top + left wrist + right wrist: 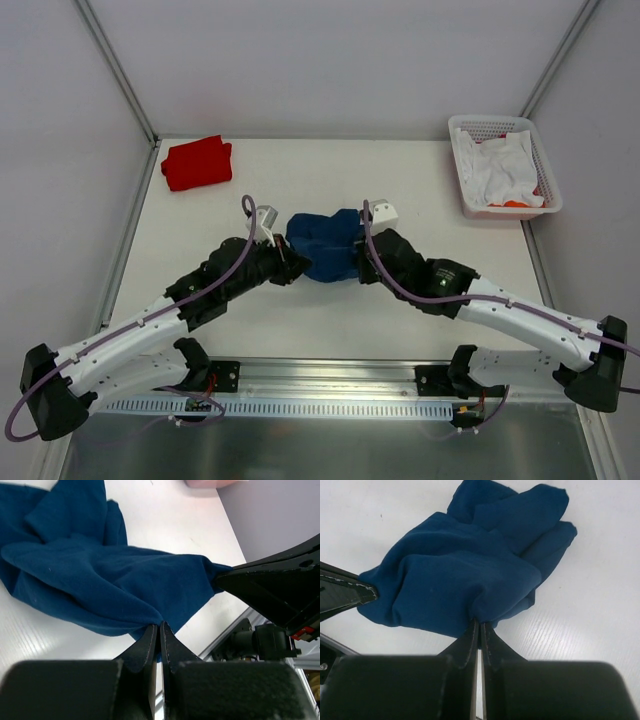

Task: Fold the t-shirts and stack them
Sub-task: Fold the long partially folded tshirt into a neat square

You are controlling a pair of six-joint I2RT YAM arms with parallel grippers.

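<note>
- Navy t-shirt (325,243): bunched mid-table, between both claws.
- Left gripper (159,630): pinching its left edge.
- Right gripper (480,627): pinching its right edge.
- Red t-shirt (197,162): folded, far-left corner.
- White basket (510,212), far right: holds crumpled white cloth (505,168).

Too small to identify: white and orange cloth (505,170) in the white plastic basket (490,123). Cut off at the left wrist view's top and left edges: crumpled navy blue cloth t-shirt (90,580).

Navy shirt (325,245): no text readable
Red shirt (197,162): no text readable
Basket (490,121): no label readable
Worktop (400,180): no signs readable
</note>
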